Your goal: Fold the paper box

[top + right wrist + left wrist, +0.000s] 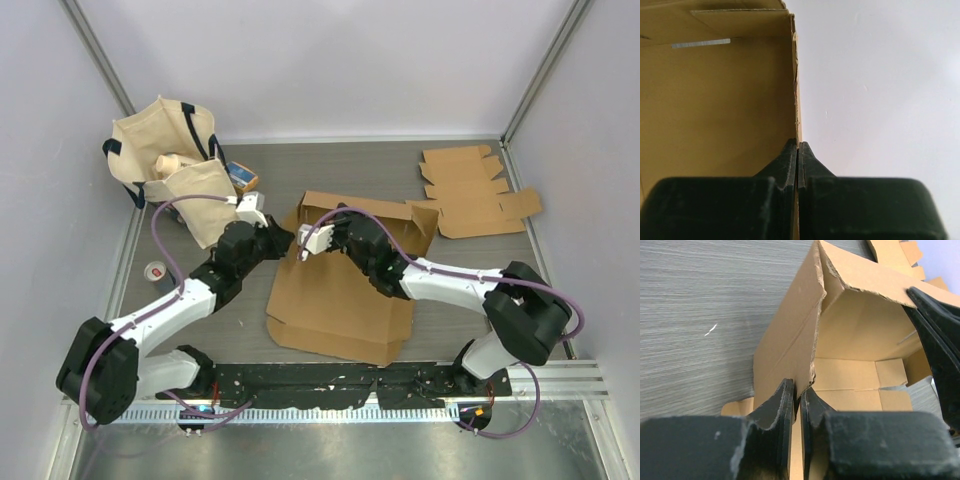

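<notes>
A brown cardboard box lies partly folded in the middle of the table, its back wall standing. My left gripper is shut on the box's left wall edge, seen pinched between its fingers in the left wrist view. My right gripper is shut on another wall's edge, close to the left gripper. In the right wrist view the box's inner face fills the left half. The right gripper's fingers also show at the right edge of the left wrist view.
A beige tote bag with items in it stands at the back left. A small blue box lies beside it. Flat cardboard blanks lie at the back right. A small round can sits at the left.
</notes>
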